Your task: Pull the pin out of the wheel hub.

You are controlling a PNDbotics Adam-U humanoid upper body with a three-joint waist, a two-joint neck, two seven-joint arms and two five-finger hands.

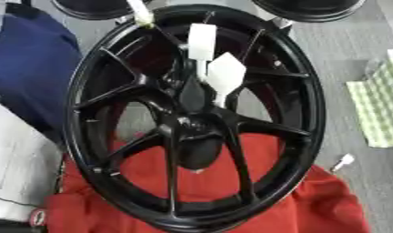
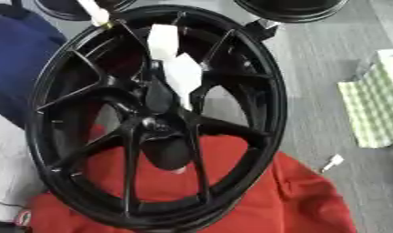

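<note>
Black and glossy, the wheel hub (image 1: 192, 123) fills the left eye view, its lower rim resting on a red cloth (image 1: 311, 205) and its long oval running from side to side. A white pin (image 1: 140, 12) sits at the upper rim, left of the top. Its long axis is slanted, the upper end pointing up and left out of the picture and the lower, yellowish end touching the rim. Two white tags (image 1: 215, 59) hang over the spokes just above the centre (one oblong, one diamond-shaped). A small white piece (image 1: 343, 160) lies on the grey floor, apart from the rim at lower right. Neither robot hand shows, so I cannot tell how the fingers are set, and places are given from the hub. In the right eye view the white pin (image 2: 94, 12) slants the same way at the upper left rim of the wheel hub (image 2: 152, 123).
</note>
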